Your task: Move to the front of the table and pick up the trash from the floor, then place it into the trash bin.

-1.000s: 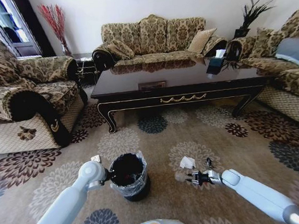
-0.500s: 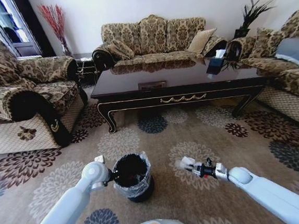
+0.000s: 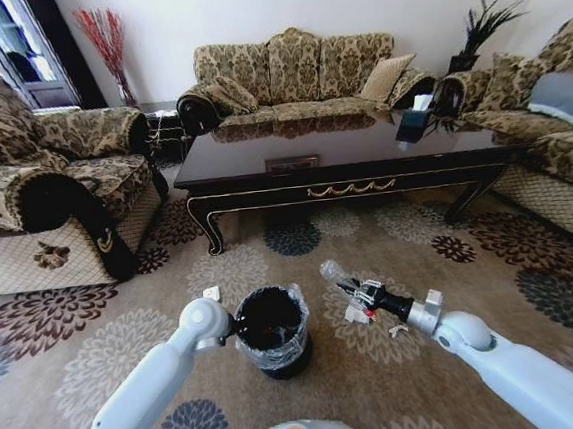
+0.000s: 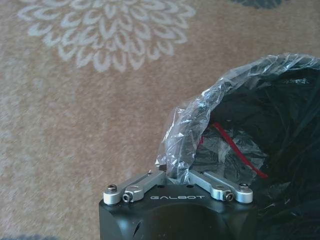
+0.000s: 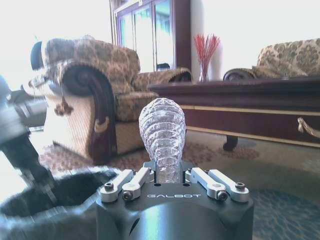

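In the head view the trash is a crushed clear plastic bottle (image 3: 332,271) held above the carpet, with my right gripper (image 3: 358,290) shut on it just right of the trash bin (image 3: 274,331). The right wrist view has the bottle (image 5: 162,132) sticking up out of the shut gripper (image 5: 167,175). A crumpled white paper wad (image 3: 357,315) lies on the floor under that gripper. My left gripper (image 3: 226,326) is shut on the bin's rim, pinching the clear liner bag (image 4: 187,135) of the black bin (image 4: 285,150). The dark table (image 3: 342,154) stands beyond.
Patterned sofas stand left (image 3: 43,186), behind (image 3: 294,73) and right (image 3: 550,131) of the table. A dark tissue box (image 3: 411,121) sits on the table's right part. A small white scrap (image 3: 397,330) lies on the carpet by my right arm.
My right gripper has lifted the bottle off the carpet and carried it left toward the bin. My left gripper has shifted the bin to the right.
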`<state>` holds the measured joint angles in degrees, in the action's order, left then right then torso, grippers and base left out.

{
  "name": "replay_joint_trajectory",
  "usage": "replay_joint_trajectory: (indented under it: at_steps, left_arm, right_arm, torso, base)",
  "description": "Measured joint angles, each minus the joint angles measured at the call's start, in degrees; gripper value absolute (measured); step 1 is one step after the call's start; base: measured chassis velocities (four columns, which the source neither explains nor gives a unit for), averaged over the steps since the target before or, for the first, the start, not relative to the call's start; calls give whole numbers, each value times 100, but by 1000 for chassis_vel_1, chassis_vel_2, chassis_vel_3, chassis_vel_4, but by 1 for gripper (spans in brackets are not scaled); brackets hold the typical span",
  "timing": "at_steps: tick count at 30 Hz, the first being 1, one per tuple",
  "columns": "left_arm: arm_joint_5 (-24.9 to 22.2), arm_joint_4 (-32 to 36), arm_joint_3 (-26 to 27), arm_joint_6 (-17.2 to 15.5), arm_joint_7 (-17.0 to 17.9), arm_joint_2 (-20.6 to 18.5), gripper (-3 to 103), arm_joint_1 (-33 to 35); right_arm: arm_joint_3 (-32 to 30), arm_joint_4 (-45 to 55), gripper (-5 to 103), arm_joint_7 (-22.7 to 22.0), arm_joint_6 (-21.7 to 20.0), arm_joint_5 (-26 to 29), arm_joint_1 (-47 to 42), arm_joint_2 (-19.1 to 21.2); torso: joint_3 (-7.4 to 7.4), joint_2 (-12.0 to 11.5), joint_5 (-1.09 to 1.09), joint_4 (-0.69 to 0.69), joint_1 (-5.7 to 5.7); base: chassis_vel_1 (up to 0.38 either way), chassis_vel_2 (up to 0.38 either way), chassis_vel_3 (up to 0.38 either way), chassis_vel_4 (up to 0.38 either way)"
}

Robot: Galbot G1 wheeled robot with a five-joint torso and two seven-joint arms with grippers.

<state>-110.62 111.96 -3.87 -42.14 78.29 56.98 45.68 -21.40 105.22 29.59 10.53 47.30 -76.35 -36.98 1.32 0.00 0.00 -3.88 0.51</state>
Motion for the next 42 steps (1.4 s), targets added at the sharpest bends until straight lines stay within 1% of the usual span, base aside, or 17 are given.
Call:
replay_joint_trajectory:
  at_steps: [3, 5, 9, 10, 13, 14, 17, 18, 20, 23, 28, 36, 39, 40, 41, 42]
  left_arm:
    - [-43, -38, -266, 0, 29, 129, 0, -253]
    - [-49, -190, -522, 0, 59, 277, 0, -509]
    - [-50, -310, -715, 0, 74, 373, 0, -676]
    - [-64, -422, -936, 0, 84, 471, 0, -845]
    - [-63, -650, -1244, 0, 124, 663, 0, -1083]
    - [-63, -650, -1244, 0, 124, 663, 0, -1083]
    - [-33, -840, -1423, 0, 191, 861, 0, -1245]
    - [-33, -840, -1423, 0, 191, 861, 0, -1245]
    - [-36, -959, -1592, 0, 231, 1079, 0, -1393]
    - [-33, -1030, -1700, 0, 271, 1242, 0, -1476]
    - [-48, -1031, -1783, 0, 280, 1312, 0, -1522]
    - [-66, -909, -1775, 0, 286, 1199, 0, -1458]
    - [-66, -899, -1776, 0, 285, 1201, 0, -1452]
    - [-66, -899, -1777, 0, 284, 1202, 0, -1452]
    - [-66, -899, -1781, 0, 282, 1202, 0, -1452]
    - [-66, -899, -1781, 0, 282, 1202, 0, -1452]
  right_arm:
    - [-185, 246, 22, -20, -23, 84, -150, -19]
    - [-357, 495, 22, -113, -60, 215, -291, -76]
    - [-436, 691, 22, -214, -76, 292, -381, -135]
    - [-450, 893, 22, -352, -111, 388, -409, -195]
    - [-373, 1188, 22, -570, -165, 509, -383, -298]
    - [-373, 1188, 22, -570, -165, 509, -383, -298]
    - [-280, 1379, 22, -737, -214, 617, -345, -360]
    - [-280, 1379, 22, -737, -214, 617, -345, -360]
    - [-173, 1527, 22, -910, -254, 690, -329, -444]
    - [-101, 1553, 22, -1005, -280, 683, -346, -574]
    - [-77, 1490, 22, -1038, -289, 605, -457, -746]
    - [-49, 1386, 22, -1041, -323, 507, -520, -930]
    - [-49, 1388, 22, -1036, -351, 491, -552, -962]
    - [-52, 1388, 19, -1032, -359, 468, -556, -966]
    - [-73, 1385, 24, -1011, -386, 408, -557, -977]
    - [-73, 1385, 24, -1011, -386, 408, -557, -977]
  torso:
    - [0, 0, 1, 0, 0]
    - [0, 0, 1, 0, 0]
    - [0, 0, 1, -2, 0]
    - [0, 0, 0, -2, 0]
    - [0, 0, 1, 0, 0]
    - [0, 0, 1, 0, 0]
    - [0, 0, 1, 1, 0]
    - [0, 0, 1, 1, 0]
    - [0, 0, 0, 0, 0]
    - [0, 0, 1, -1, 0]
    - [0, 0, 1, -1, 0]
    - [0, 0, 0, 1, 0]
    - [0, 0, 0, 0, 0]
    - [0, 0, 0, -1, 0]
    - [0, 0, 0, -1, 0]
    - [0, 0, 0, -1, 0]
  base:
    - [0, 0, 0, 0]
    - [0, 0, 0, 0]
    - [0, 0, 0, 0]
    - [0, 0, 0, 0]
    - [0, 0, 0, 0]
    - [0, 0, 0, 0]
    - [0, 0, 0, 0]
    - [0, 0, 0, 0]
    - [0, 0, 0, 0]
    - [0, 0, 0, 0]
    - [0, 0, 0, 0]
    - [0, 0, 0, 0]
    - [0, 0, 0, 0]
    - [0, 0, 0, 0]
    - [0, 0, 0, 0]
    - [0, 0, 0, 0]
